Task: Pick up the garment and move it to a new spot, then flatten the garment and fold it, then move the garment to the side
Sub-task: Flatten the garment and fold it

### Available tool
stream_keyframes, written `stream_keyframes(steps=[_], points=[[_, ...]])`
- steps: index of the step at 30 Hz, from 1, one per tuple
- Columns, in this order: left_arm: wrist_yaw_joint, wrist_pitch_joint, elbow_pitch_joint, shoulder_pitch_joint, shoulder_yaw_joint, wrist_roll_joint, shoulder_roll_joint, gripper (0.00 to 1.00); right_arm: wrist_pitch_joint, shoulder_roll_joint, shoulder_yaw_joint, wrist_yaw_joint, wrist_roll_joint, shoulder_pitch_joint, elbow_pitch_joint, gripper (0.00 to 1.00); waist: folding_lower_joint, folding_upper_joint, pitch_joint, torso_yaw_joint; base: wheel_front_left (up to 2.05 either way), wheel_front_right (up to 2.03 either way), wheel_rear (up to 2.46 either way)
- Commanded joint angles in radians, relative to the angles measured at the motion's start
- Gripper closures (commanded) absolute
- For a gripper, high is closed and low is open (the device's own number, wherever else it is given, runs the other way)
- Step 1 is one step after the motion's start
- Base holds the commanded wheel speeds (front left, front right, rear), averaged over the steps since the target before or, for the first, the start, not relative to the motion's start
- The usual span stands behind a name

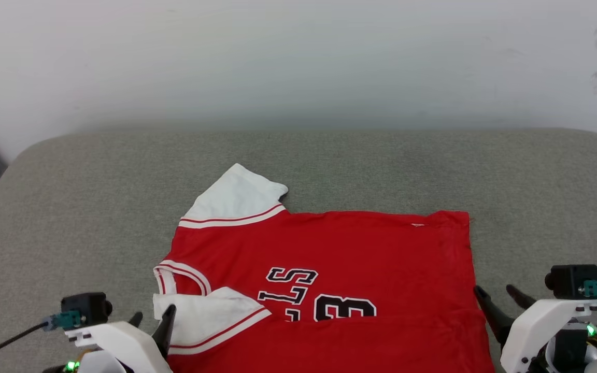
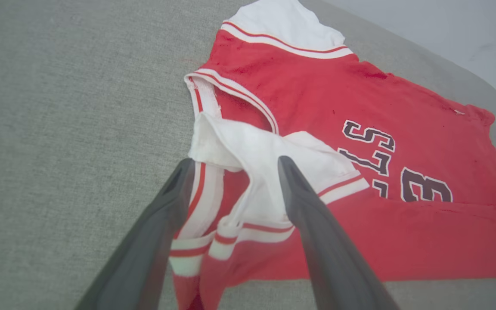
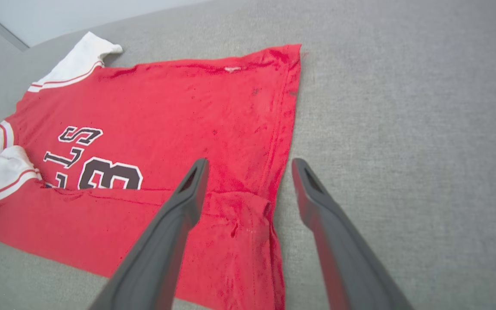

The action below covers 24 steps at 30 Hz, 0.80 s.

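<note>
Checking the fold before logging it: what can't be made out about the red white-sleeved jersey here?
- Red jersey T-shirt with white sleeves: chest lettering, all views, lower part covered by the folded-over strip.
- Its near edge, head view: cut off by the bottom edge.
- Small white mark at its far edge: too small to identify.

garment (image 1: 381,248): soft matt cloth | padded surface (image 1: 96,207): coarse woven fabric, matt, slightly rough

Grey padded surface, one shirt on it

The grey padded surface (image 1: 70,207) has the garment (image 1: 355,243) lying mostly flat, near edge folded over the lettering, one white sleeve poking toward the far side.
</note>
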Motion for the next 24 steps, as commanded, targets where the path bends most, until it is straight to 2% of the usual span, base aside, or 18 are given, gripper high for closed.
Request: stream_keyframes(steps=[1, 7, 11, 14, 19, 24], points=[[-0.006, -0.021, -0.007, -0.029, 0.011, 0.014, 0.007, 0.0, -0.05, 0.004, -0.006, 0.0, -0.017, -0.02, -0.013, 0.0, 0.0, -0.0001, -0.001, -0.02, 0.0, 0.0, 0.0], [-0.022, -0.076, -0.002, -0.147, 0.029, 0.064, 0.024, 0.0, -0.233, 0.014, -0.015, 0.0, -0.098, -0.072, -0.06, 0.0, 0.0, -0.0001, 0.037, -0.073, 0.0, 0.0, 0.0], [-0.03, -0.094, 0.012, -0.282, 0.032, 0.104, 0.022, 0.0, -0.312, 0.031, -0.008, 0.0, -0.134, -0.118, -0.127, 0.0, 0.0, -0.0001, 0.127, -0.102, 0.0, 0.0, 0.0], [-0.052, -0.075, 0.041, -0.404, 0.032, 0.118, 0.027, 0.0, -0.338, 0.046, -0.007, 0.0, -0.153, -0.156, -0.169, 0.0, 0.0, -0.0001, 0.208, -0.122, 0.0, 0.0, 0.0], [-0.102, -0.017, 0.096, -0.569, 0.034, 0.11, 0.047, 0.0, -0.355, 0.067, -0.012, 0.0, -0.172, -0.193, -0.214, 0.0, 0.0, -0.0001, 0.309, -0.146, 0.0, 0.0, 0.0], [-0.183, 0.171, 0.166, -0.753, 0.027, 0.053, 0.102, 0.0, -0.377, 0.091, 0.011, 0.0, -0.186, -0.237, -0.26, 0.0, 0.0, -0.0001, 0.415, -0.19, 0.0, 0.0, 0.0]])
